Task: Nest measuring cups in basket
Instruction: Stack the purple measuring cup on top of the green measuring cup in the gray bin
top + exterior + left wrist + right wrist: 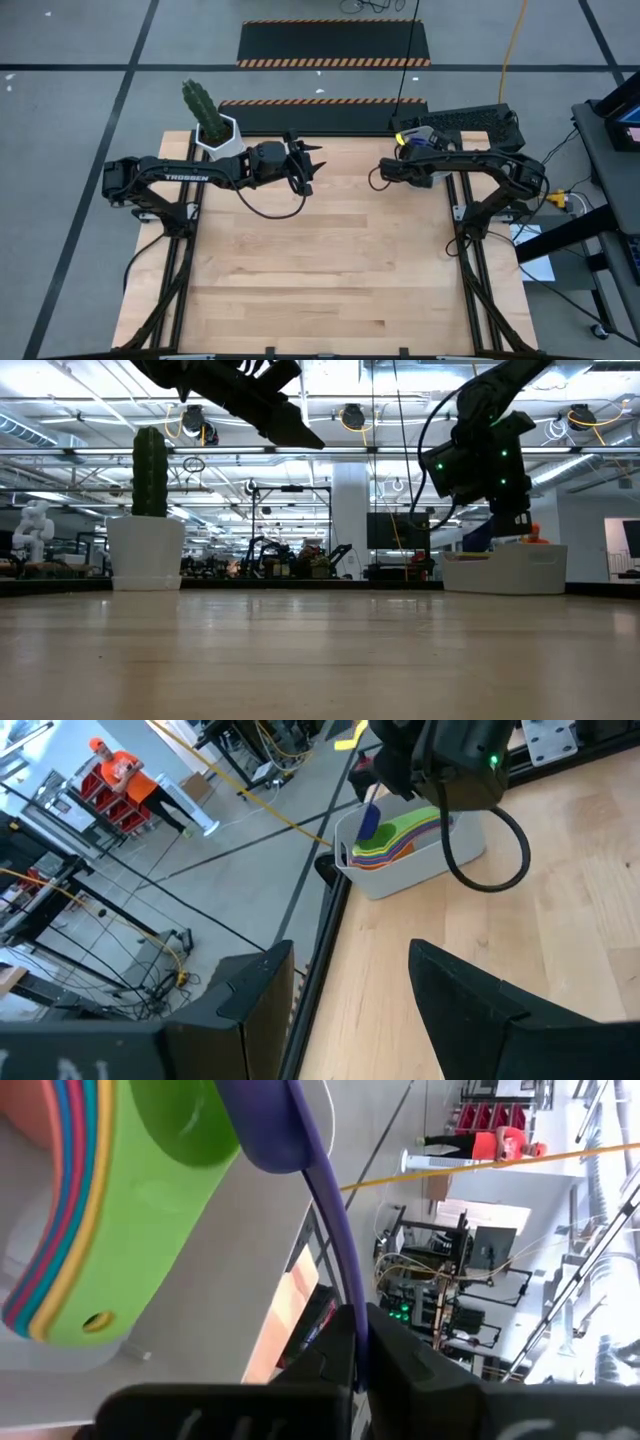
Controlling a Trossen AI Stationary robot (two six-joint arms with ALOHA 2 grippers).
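A dark blue cup (275,1125) is pinched by its thin flat handle in the right jaws (360,1342) over smooth nested cups (395,838) in the basket (420,870) at the tabletop's far right corner, while the left jaws (345,990) gape empty.

one basket (410,870) is sitting at the table's far edge, and one nested stack of measuring cups (395,835) is resting in it, with green, yellow, orange, red and light blue layers showing (some may be hiding underneath). one dark blue cup (270,1125) is hanging over the stack, and one cactus pot (215,135) is standing at the far left.
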